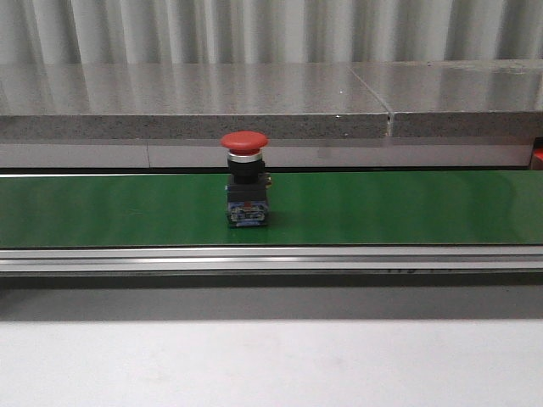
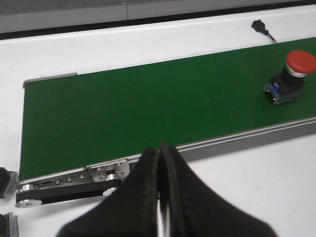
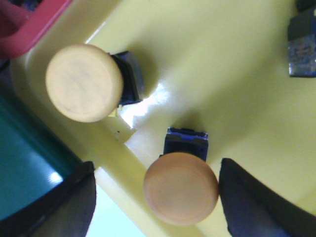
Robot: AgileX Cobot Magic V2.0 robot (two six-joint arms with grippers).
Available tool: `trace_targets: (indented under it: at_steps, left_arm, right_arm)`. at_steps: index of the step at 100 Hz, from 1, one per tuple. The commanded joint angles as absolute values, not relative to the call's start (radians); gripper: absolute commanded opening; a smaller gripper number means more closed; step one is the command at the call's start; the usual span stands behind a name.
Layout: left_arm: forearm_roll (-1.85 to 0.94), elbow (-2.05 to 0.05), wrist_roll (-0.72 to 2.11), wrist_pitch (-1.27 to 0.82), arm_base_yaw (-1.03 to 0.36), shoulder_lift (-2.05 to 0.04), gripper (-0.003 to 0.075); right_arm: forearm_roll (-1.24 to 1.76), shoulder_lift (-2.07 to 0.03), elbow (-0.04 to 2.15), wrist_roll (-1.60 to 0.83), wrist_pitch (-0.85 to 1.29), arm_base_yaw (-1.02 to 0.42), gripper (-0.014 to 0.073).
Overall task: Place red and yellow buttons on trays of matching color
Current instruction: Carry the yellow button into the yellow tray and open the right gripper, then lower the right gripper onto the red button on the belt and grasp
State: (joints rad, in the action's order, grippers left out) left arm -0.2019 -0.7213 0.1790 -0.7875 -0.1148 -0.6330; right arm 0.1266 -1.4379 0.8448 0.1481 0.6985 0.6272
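Left gripper (image 2: 160,197): jaws pressed together, nothing between them; hovering near the belt's near edge, toward one end.
Right gripper (image 3: 155,197): jaws wide apart, holding nothing; poised over the yellow tray (image 3: 237,59), one yellow button (image 3: 180,186) standing between the jaws, untouched by either as far as visible.
Belt (image 1: 382,208): green conveyor, running left to right across the front view.
Yellow tray: second yellow button (image 3: 84,82) also inside, apart from the first; edge of red tray (image 3: 29,27) just beside.
Red button (image 1: 244,178): upright at mid-belt, cap up, long axis vertical; in the left wrist view (image 2: 295,74), well apart from the left gripper, toward the belt's far end.
Judgement: red button next for the red tray; nearer arm not determinable; left jaws need opening first.
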Motion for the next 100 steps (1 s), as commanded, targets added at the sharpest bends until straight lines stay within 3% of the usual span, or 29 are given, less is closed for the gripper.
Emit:
trace_targets:
  at_steps: [1, 20, 40, 53, 100]
  left_arm:
    - [-0.225, -0.747, 0.180, -0.721, -0.123, -0.632, -0.0020]
    - [-0.225, -0.747, 0.180, -0.721, -0.123, -0.632, -0.0020]
    - [-0.225, -0.747, 0.180, -0.721, -0.123, -0.632, -0.0020]
    - [-0.225, -0.747, 0.180, -0.721, -0.123, -0.632, -0.0020]
    - [-0.225, -0.747, 0.180, -0.721, -0.123, -0.632, -0.0020]
  right_arm:
    - [0.116, -1.344, 0.868, 0.139, 0.671, 0.631, 0.0530]
    - [0.115, -1.191, 0.868, 0.100, 0.674, 0.603, 0.0531]
    - [0.115, -1.110, 0.871, 0.049, 0.689, 0.456, 0.0560]
    - [0.115, -1.125, 0.904, 0.028, 0.758, 0.336, 0.0667]
    - [0.141, -1.315, 1.180, -0.182, 1.016, -0.122, 0.0655]
